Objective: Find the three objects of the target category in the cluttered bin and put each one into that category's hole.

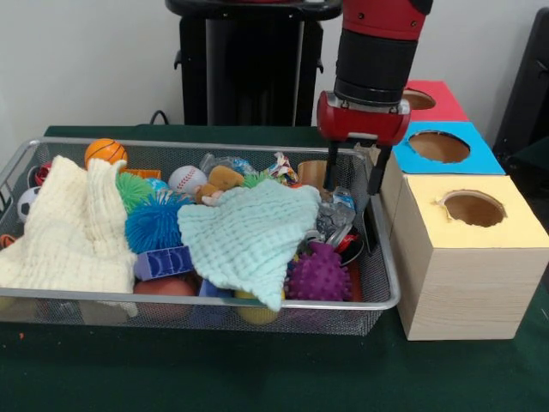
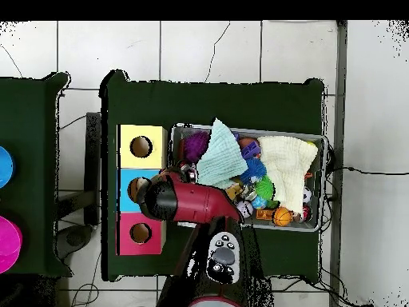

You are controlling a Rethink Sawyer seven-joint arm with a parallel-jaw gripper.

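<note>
1. Balls look like one likely target category, though the task names none: an orange basketball-patterned ball (image 1: 105,151) sits at the far left corner of the silver wire-mesh bin (image 1: 257,302), and a white baseball with red stitching (image 1: 186,178) lies near the middle of the far side.
2. Both are probably light and fairly firm; being round, they may roll or squirt out of a pinch, so a hold across the widest part from straight above seems best.
3. The spiky blue rubber ball (image 1: 154,225) and the knobbly purple rubber ball (image 1: 319,275) should be soft and grippy, easier to pinch by their body.
4. A pale mint muslin cloth (image 1: 250,232) and a cream waffle cloth (image 1: 73,227) drape over much of the clutter; both are limp and may hide more pieces beneath.
5. The red and black gripper (image 1: 354,178) hangs over the bin's right end, its two dark fingers (image 1: 377,172) spread apart with nothing between them.
6. Just right of the bin stand three wooden boxes with round holes: yellow-topped (image 1: 474,209), blue-topped (image 1: 440,147) and red-topped (image 1: 420,99).
</note>
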